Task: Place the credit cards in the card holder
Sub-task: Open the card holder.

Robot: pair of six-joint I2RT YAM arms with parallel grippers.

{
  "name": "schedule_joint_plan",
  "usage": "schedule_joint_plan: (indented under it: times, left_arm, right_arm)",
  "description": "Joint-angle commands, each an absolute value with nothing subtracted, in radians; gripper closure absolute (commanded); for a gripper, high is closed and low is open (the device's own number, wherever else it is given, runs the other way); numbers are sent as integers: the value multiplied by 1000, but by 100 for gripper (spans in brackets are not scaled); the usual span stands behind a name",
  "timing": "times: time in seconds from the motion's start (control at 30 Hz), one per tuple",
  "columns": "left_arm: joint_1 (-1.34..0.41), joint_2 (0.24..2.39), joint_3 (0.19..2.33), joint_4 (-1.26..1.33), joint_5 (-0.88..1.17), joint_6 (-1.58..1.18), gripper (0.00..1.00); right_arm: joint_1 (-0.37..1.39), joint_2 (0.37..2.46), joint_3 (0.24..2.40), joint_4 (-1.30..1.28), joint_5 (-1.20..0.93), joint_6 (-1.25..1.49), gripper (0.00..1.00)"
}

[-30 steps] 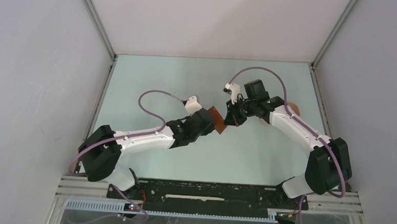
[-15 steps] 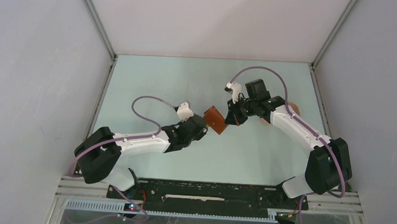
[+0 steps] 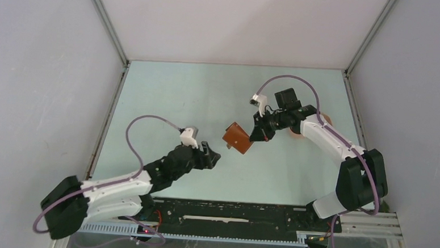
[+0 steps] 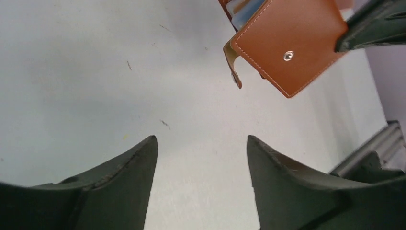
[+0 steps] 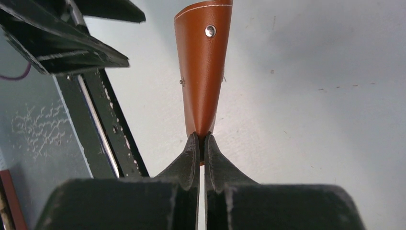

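The reddish-brown card holder (image 3: pixel 237 137) hangs above the table's middle, pinched at one edge by my right gripper (image 3: pixel 255 134). In the right wrist view the fingers are shut on its lower edge (image 5: pixel 201 136), and the holder (image 5: pixel 203 72) rises away with its snap stud showing. My left gripper (image 3: pixel 213 156) stands open with nothing between its fingers (image 4: pixel 201 139), a short way near-left of the holder (image 4: pixel 292 48). Edges of credit cards (image 4: pixel 244 6) show inside the holder at the top of the left wrist view.
A pink tray (image 3: pixel 326 120) is mostly hidden behind the right arm at the right of the table. The black base rail (image 3: pixel 230 212) runs along the near edge. Grey walls close in the left, right and back.
My left gripper has let go of the card holder, opened, and drawn back toward the near left. The right gripper keeps the holder, which has shifted slightly left and down.
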State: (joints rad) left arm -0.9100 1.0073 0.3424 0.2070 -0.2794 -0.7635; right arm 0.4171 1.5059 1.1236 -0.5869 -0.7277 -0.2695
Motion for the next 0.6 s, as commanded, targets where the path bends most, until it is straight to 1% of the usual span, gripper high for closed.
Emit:
schedule_joint_plan:
  times: [0.0,0.07,0.13,0.23,0.33,0.47,0.53,0.57]
  left_arm:
    - [-866,795,242,312,-107,-554,21]
    - [-860,719,231,313,-45,-484,18]
    - [-858,672,233,317,32,-392,18]
    - [-858,613,247,303,49,-312,17]
    - [-858,558,238,323,92,-247,17]
    - [-857,526,181,426,236,-198,17]
    - [-857,533,171,469,271,-235,20]
    - [-859,545,173,481,291,-256,26]
  right_arm:
    - [417,1511,1156,-659,-831,-424,100]
    - [419,1518,1176,-715,-876,-498,100]
    - [420,1523,1193,-787,-923,-594,100]
    - [428,1520,1214,-911,-964,-781,100]
    - [444,1495,1216,-1040,-960,-977,100]
    - [467,1471,1207,-1110,-950,-1121,100]
    - [468,1456,1184,-1092,-952,-1150,100]
    - [468,1453,1175,-1084,-950,-1157,100]
